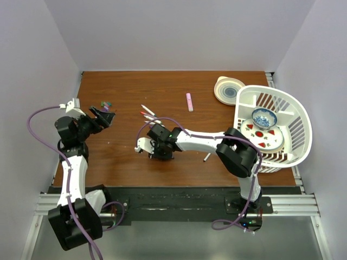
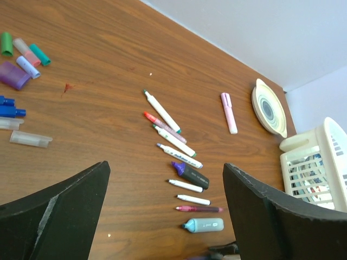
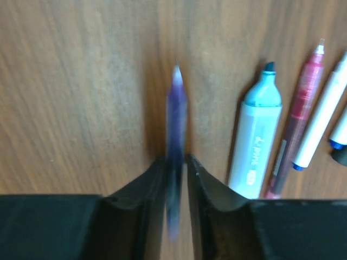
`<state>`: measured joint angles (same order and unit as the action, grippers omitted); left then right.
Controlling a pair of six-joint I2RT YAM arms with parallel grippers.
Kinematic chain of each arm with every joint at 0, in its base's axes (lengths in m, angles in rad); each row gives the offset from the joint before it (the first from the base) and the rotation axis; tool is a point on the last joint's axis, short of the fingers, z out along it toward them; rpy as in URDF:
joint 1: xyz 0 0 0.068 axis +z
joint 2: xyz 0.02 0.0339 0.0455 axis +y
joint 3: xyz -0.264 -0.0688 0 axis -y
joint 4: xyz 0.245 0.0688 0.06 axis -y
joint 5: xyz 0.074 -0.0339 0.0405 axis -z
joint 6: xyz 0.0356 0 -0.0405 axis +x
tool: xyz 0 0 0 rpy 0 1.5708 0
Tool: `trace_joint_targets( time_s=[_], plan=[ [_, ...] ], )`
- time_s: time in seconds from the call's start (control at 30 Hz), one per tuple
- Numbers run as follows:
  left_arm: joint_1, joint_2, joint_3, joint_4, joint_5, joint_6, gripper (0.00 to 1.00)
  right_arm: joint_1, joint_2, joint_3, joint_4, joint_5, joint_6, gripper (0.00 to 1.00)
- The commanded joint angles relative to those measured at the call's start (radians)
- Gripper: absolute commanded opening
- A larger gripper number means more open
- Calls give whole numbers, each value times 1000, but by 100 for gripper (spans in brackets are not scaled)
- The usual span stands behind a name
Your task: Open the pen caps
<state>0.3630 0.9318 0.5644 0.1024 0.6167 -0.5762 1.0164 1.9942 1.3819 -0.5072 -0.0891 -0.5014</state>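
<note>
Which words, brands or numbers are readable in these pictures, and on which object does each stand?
No text reads with certainty.
Teal highlighter: white print along the barrel, too blurred in the right wrist view, too small in the left wrist view.
Purple pen held by the right gripper: blurred, no text shows.

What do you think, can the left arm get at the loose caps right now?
Probably yes: the left gripper is open and empty close to the loose caps, and nothing lies over them.
</note>
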Motion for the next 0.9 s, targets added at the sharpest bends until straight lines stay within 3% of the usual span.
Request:
trace_joint_targets(
  time_s=[0.0, 0.3, 0.43, 0.6, 0.77, 0.87],
  plan=[
    [-1, -7, 5, -24, 0, 47, 91, -6, 11, 29, 7, 107, -17, 32],
    [5, -17, 3, -21, 3, 44, 91, -7, -9, 39, -10, 104, -14, 35],
    [5, -25, 0, -17, 6, 42, 92, -21, -67, 51, -42, 71, -37, 44],
    [5, -31, 0, -17, 9, 44, 94, -79, -171, 46, -112, -125, -74, 50],
    [4, -19, -8, -13, 15, 20, 100, -241, -254, 11, -220, -380, -205, 52],
    [5, 19, -17, -3, 49, -11, 100, -344, -336, -36, -235, -466, -290, 60]
  ],
)
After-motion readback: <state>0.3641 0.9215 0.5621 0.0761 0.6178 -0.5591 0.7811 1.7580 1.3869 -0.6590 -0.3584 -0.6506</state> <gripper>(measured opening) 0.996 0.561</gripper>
